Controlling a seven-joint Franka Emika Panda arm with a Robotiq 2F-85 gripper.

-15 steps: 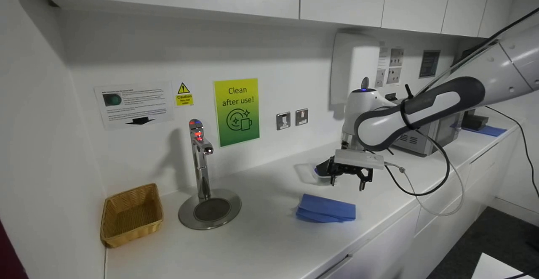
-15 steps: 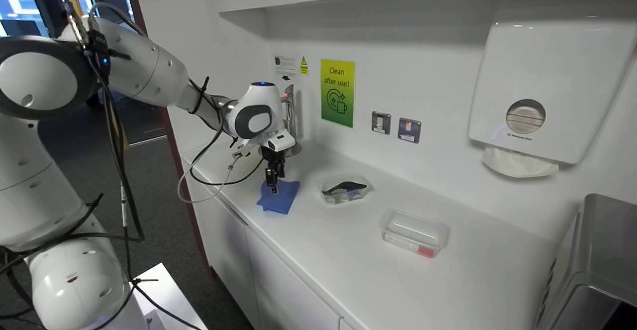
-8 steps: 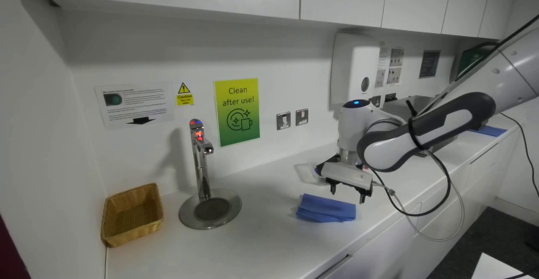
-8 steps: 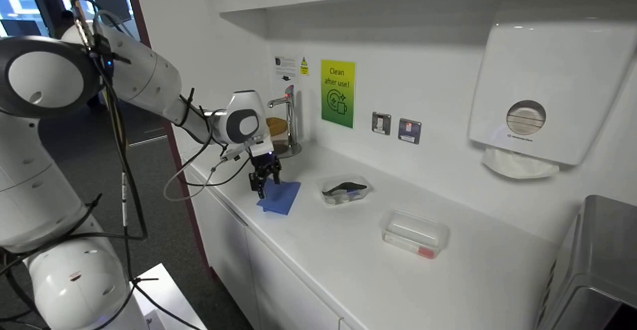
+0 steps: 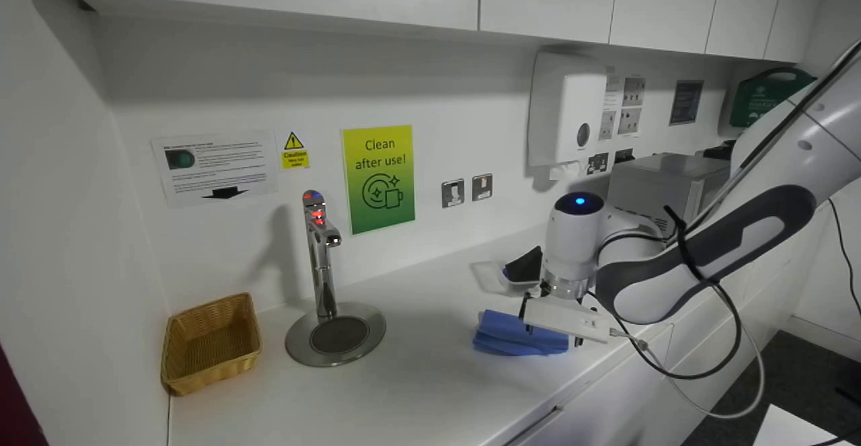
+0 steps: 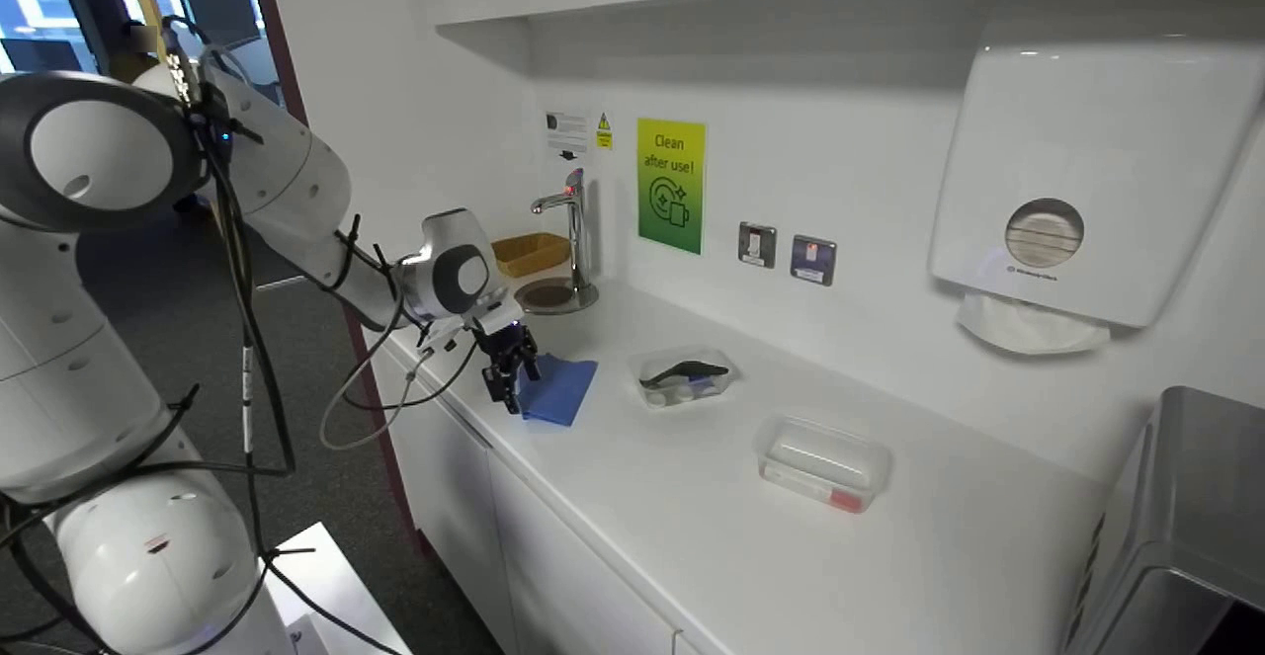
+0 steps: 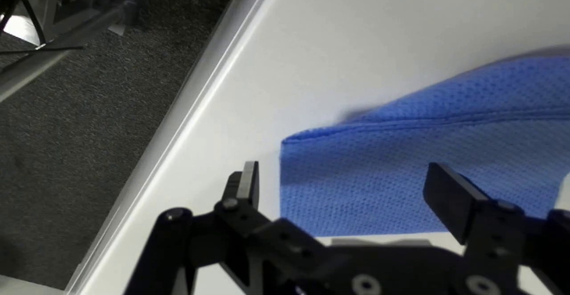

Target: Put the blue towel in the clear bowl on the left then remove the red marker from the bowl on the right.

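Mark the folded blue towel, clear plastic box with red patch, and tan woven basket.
Folded blue towel [image 7: 374, 175], wrist view, top face.
Clear plastic box [image 6: 822, 462], in an exterior view, bare interior.
Tan woven basket [image 5: 216, 370], in an exterior view, near wall.

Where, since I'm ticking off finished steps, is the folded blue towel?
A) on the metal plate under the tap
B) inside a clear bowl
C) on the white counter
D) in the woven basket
C: both exterior views show the folded blue towel lying on the white counter, outside any container.
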